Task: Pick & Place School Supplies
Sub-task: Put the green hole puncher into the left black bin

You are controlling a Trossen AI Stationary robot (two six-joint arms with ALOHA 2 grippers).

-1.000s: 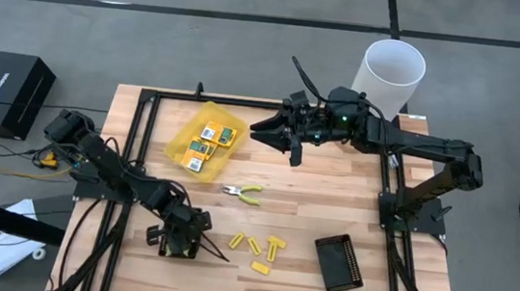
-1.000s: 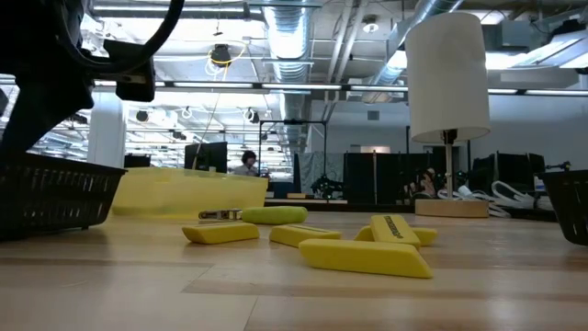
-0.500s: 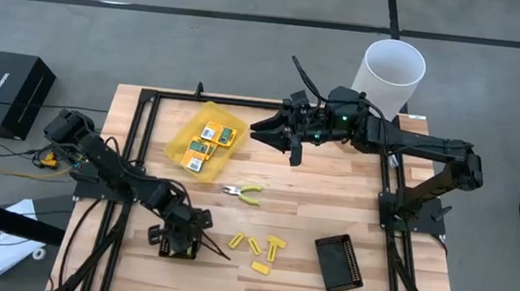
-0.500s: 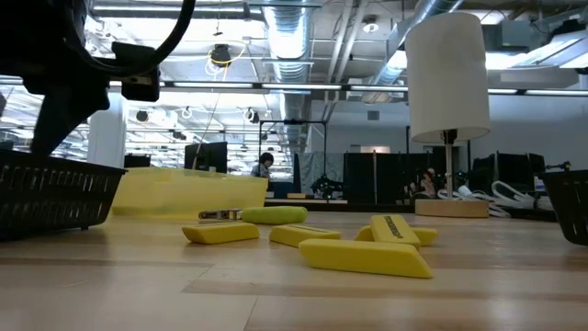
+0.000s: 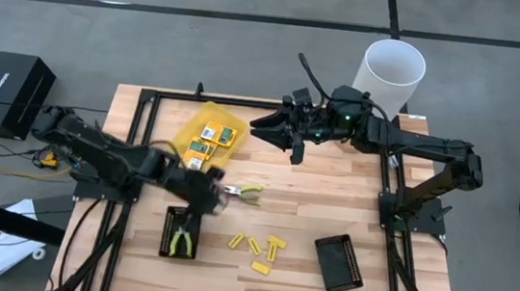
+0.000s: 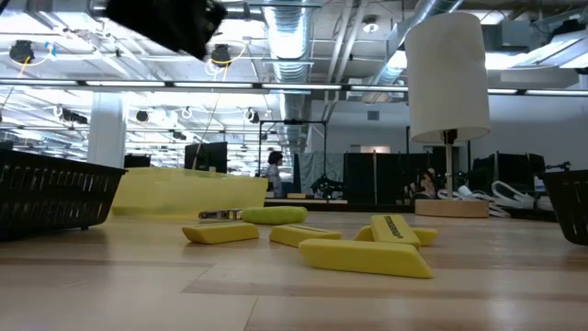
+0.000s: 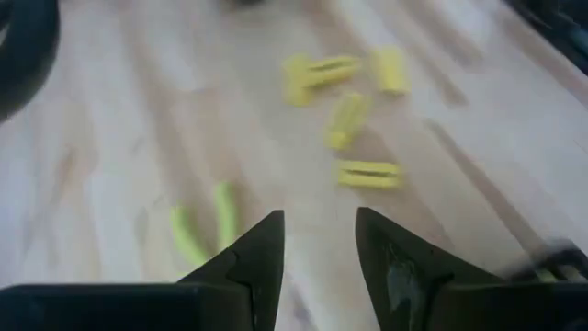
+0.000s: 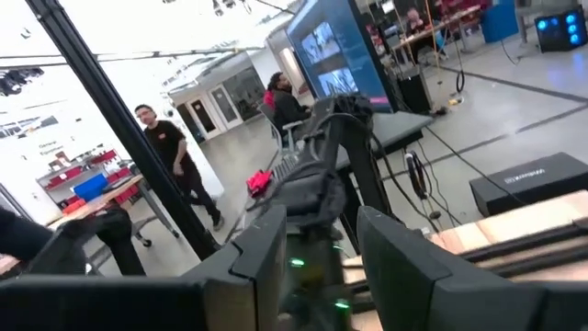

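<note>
My left gripper (image 5: 217,186) hangs open and empty above the table's middle, just left of a plier-like tool (image 5: 247,195) with yellow-green handles that lies flat on the wood. The left wrist view shows those handles (image 7: 204,230) and the yellow stubby pieces (image 7: 344,101) beyond my open fingers (image 7: 319,221). A second such tool (image 5: 180,243) lies in the left black tray (image 5: 168,225). Several yellow pieces (image 5: 256,248) lie on the table. Three packets (image 5: 210,138) lie in the translucent yellow container (image 5: 185,149). My right gripper (image 5: 280,134) hovers open over the table's far part, right of the container.
Another black tray (image 5: 338,262) sits near the table's near right. A lamp with a white cylindrical shade (image 5: 393,72) stands at the far right corner. Black frame rails (image 5: 136,142) run along the table's sides. Bare wood lies between the pliers and the right tray. People show in the room behind.
My left gripper has risen from the left black tray and swung toward the table's far right, ending beside the pliers on the wood. The tray, covered by the gripper before, now shows a plier tool lying in it. My right arm has hardly moved.
</note>
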